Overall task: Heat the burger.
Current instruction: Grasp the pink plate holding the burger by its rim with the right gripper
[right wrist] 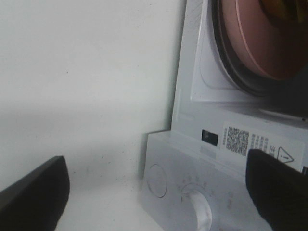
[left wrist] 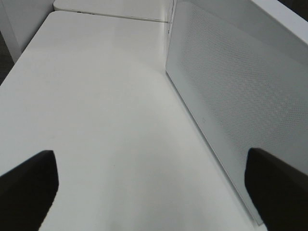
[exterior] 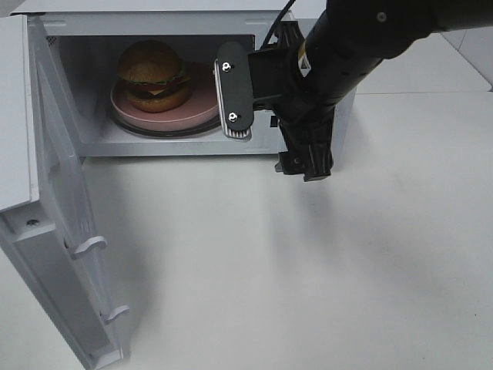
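Note:
The burger (exterior: 152, 74), with a golden-brown bun, sits on a pink plate (exterior: 202, 108) inside the open microwave (exterior: 69, 23). My right gripper (exterior: 269, 123) hovers just in front of the oven's opening and control panel, right of the burger, and it is open with nothing in it. One finger (exterior: 233, 89) overlaps the cavity's right edge. The right wrist view shows the gripper (right wrist: 156, 161) wide apart, the plate (right wrist: 260, 38) on the turntable and a sliver of burger (right wrist: 288, 9). My left gripper (left wrist: 151, 159) is open and empty beside the microwave door (left wrist: 231, 96); the overhead view does not show it.
The microwave door (exterior: 62, 216) swings out toward the front left, with its latch hooks showing. The control panel carries a dial (right wrist: 199, 211) and a round button (right wrist: 156, 180). White tabletop (exterior: 308, 270) stretches in front of and to the right of the oven.

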{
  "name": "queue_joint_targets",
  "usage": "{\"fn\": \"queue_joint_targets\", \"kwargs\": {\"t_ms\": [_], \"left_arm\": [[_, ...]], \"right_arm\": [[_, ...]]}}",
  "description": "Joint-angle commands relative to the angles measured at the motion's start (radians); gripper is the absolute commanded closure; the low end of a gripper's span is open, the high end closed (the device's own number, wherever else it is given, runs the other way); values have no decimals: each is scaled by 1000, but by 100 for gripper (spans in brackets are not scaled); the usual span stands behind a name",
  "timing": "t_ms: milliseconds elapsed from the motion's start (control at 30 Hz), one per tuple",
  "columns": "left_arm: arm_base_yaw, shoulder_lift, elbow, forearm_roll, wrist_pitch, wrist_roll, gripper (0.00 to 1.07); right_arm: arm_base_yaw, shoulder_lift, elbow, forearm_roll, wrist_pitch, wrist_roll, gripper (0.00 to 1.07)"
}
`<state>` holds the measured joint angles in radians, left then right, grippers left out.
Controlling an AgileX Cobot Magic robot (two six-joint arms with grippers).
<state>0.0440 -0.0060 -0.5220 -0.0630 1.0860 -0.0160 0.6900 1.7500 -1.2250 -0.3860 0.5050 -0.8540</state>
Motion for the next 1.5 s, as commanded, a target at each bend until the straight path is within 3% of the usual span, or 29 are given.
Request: {"fn": "queue_joint_targets", "kwargs": {"t_ms": [33,1133,1500], "left_arm": [[1,-7,5,0,-14,-6,9],[1,-7,5,0,-14,-6,9],[1,-7,5,0,-14,-6,9]], "right_arm": [[2,46,-35,-11,-29,17,14],[37,447,-460,-51,-74,69,22],[34,599,-649,-48,-73,114,24]]}}
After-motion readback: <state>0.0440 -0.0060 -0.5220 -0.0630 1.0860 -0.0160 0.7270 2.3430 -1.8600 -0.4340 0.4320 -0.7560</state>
